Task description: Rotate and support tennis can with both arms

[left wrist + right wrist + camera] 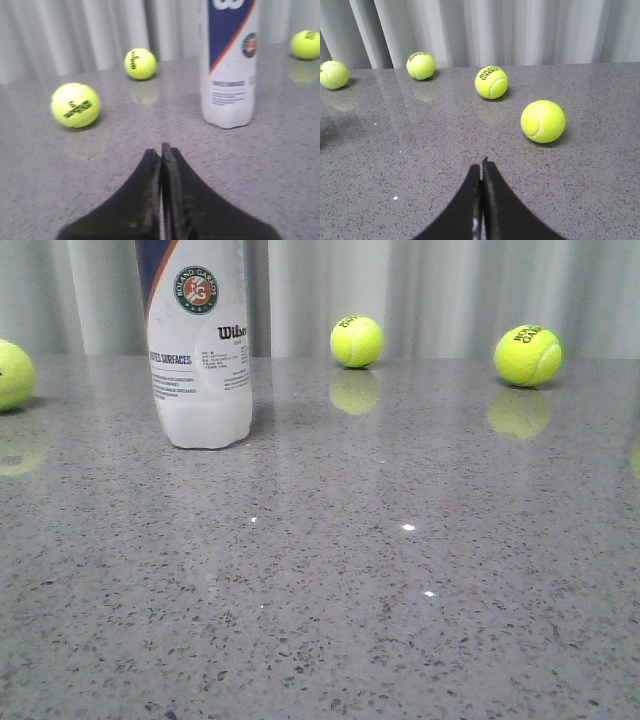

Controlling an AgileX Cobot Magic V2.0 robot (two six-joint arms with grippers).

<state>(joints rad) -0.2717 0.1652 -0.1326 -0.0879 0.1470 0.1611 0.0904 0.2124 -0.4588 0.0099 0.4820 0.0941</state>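
Note:
The tennis can (198, 345) stands upright on the grey speckled table at the far left in the front view, its top cut off by the frame. It shows a navy-and-orange band, the round Roland Garros logo and a white Wilson label. It also shows in the left wrist view (229, 65), ahead and to the right of my left gripper (161, 148), well apart from it. My left gripper is shut and empty. My right gripper (482, 162) is shut and empty over bare table; the can is out of its view. Neither gripper shows in the front view.
Yellow-green tennis balls lie about the table: one at the far left edge (12, 374), one at back centre (356, 341), one at back right (527, 355). The right wrist view shows several balls, the nearest (543, 121) ahead right. Grey curtain (450, 290) closes the back.

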